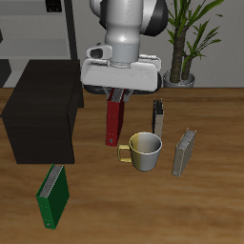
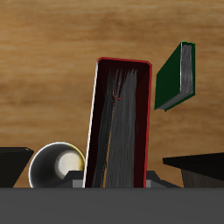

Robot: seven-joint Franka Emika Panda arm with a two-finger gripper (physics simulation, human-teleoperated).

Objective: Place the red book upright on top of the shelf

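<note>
The red book [image 1: 114, 123] hangs upright from my gripper [image 1: 116, 96], which is shut on its top edge. The book's lower end is just above the table, beside the mug. In the wrist view the red book [image 2: 121, 127] fills the middle, its grey page edges and red border facing the camera. The shelf [image 1: 43, 110] is the large black box beside the book, with a flat bare top; a corner of it shows in the wrist view [image 2: 197, 171]. The book is below the level of the shelf's top.
A yellow-rimmed grey mug [image 1: 144, 151] stands close beside the red book. A grey book [image 1: 183, 152] and a dark book [image 1: 158, 119] stand upright near the mug. A green book [image 1: 53, 196] stands near the front edge. A potted plant [image 1: 181, 48] stands at the back.
</note>
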